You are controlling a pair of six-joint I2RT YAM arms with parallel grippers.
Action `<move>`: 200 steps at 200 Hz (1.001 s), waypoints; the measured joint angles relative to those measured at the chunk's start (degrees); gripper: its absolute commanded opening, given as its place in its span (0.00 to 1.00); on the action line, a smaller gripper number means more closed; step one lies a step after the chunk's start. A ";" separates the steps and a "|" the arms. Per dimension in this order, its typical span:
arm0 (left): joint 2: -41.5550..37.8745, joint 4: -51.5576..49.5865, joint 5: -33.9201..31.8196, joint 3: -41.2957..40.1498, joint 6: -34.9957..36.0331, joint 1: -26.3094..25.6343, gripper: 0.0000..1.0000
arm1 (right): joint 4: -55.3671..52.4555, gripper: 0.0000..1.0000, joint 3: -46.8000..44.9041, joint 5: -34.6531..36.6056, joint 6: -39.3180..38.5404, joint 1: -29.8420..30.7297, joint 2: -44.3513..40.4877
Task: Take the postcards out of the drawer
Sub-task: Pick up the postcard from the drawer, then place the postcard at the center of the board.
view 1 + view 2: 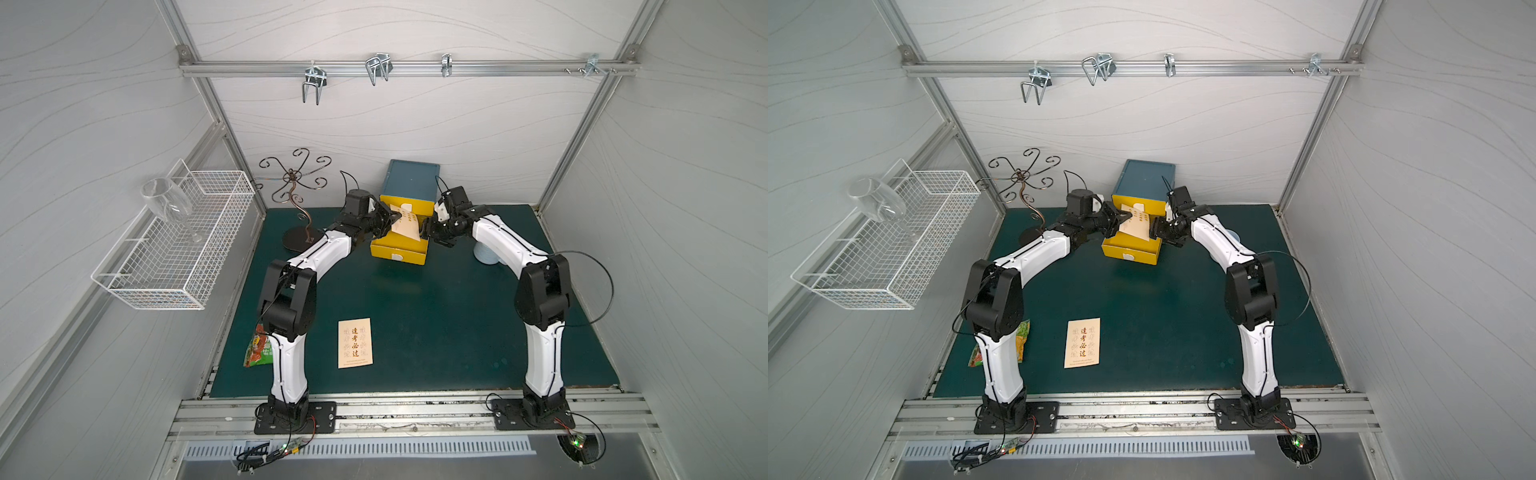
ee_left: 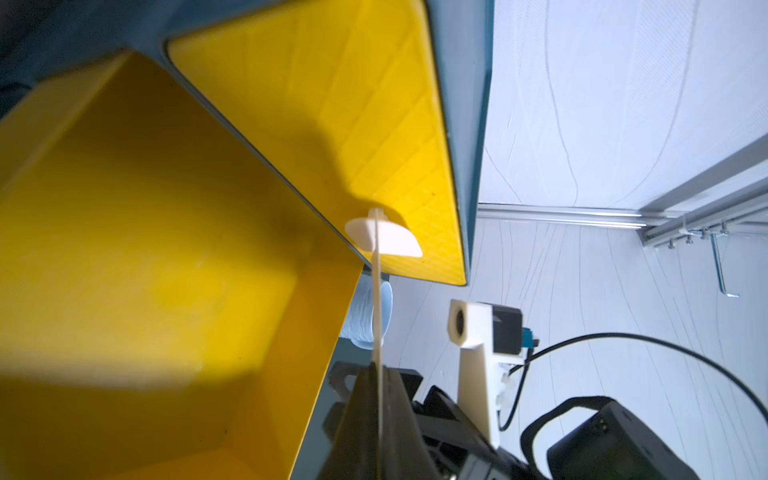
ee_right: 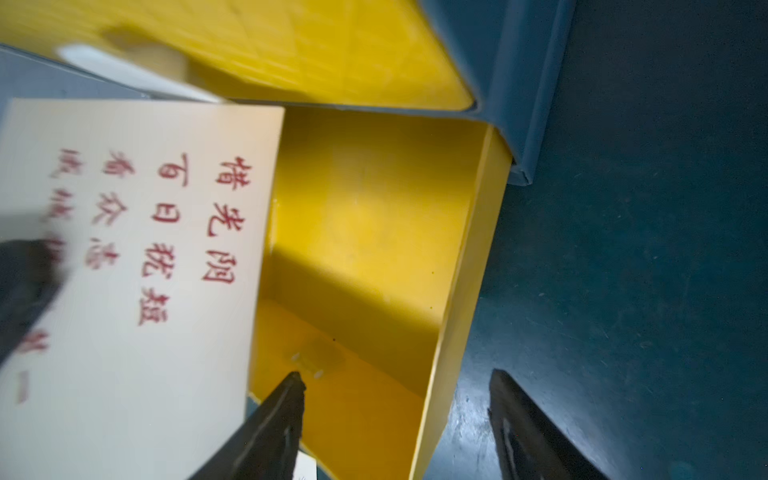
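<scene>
My left claw (image 1: 395, 216) pinched a postcard (image 1: 409, 228) over the open drawer (image 1: 399, 252), my right claw (image 3: 395, 378) gaped astride the drawer's side wall, second postcard (image 1: 354, 343) lay flat on roomy counter (image 1: 440, 324)

The postcard on the mat (image 1: 355, 343) (image 1: 1082, 343) carries one bold orange-brown column down its middle, readable in both top views: 逢考必过. The paler columns on either side of it, and the fine lines along its lower edge, are too small to read.

The held postcard (image 3: 124, 270) shows red columns in the right wrist view, blurred but legible: 惜光阴, then 百日犹短, then 看众志. The next column seems to begin 成城, and the rest of it is hidden.

The snack packet (image 1: 257, 351) bears printing too small to make out.
</scene>
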 measured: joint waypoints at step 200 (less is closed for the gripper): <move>-20.72 42.34 15.10 -40.22 1.07 -7.91 0.00 | 37.73 0.71 -57.27 -39.01 8.28 -3.45 -41.09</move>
